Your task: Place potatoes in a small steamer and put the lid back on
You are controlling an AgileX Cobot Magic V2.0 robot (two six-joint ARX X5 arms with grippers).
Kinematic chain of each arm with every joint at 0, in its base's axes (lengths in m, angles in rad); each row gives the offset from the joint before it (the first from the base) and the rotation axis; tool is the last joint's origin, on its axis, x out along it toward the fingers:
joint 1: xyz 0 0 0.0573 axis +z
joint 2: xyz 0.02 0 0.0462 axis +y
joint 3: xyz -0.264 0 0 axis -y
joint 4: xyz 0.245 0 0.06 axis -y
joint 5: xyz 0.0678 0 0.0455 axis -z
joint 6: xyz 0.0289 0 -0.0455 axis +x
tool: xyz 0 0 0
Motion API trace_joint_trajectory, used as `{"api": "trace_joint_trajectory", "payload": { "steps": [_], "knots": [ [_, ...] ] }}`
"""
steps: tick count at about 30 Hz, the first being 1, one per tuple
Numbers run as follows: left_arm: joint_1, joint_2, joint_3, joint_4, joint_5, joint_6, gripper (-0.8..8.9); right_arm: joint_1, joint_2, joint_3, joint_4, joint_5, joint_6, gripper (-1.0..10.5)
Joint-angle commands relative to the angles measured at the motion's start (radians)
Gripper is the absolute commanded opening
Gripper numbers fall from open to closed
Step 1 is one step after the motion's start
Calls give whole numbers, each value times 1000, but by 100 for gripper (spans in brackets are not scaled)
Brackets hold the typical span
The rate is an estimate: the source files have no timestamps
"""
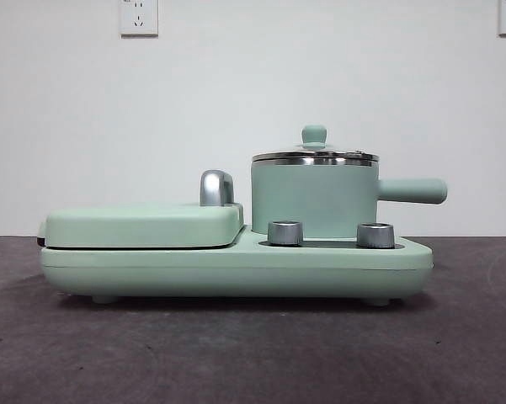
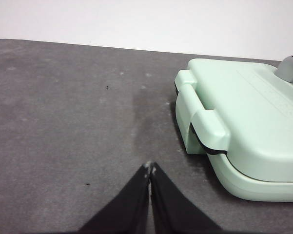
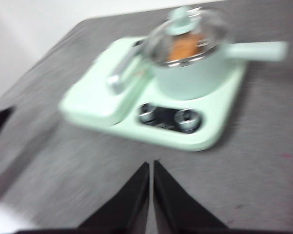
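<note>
Lid is sitting on the steamer, and the potato is lying inside, showing through the glass. Steamer is standing on the base at 3 o'clock from the griddle. Left gripper and right gripper are both closed, empty, hovering over the counter, away from the steamer.

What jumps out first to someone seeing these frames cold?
The mint-green cylindrical steamer pot with a stubby side handle stands on the right half of the mint-green cooker base, its chrome-rimmed glass lid on. Through the glass, the right wrist view shows an orange-brown potato inside. Beside it lies the flat mint-green griddle cover, closed, and both end effectors sit shut, away from the appliance.
</note>
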Motion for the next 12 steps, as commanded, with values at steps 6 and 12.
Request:
{"api": "trace_joint_trajectory", "payload": {
  "steps": [6,12],
  "knots": [
    [2,-2,-19,13,0,-2,7,-222,-94,-289,349,39,-56,9],
    [2,-2,-19,13,0,-2,7,-308,-162,-534,620,74,-162,10]
  ]
}}
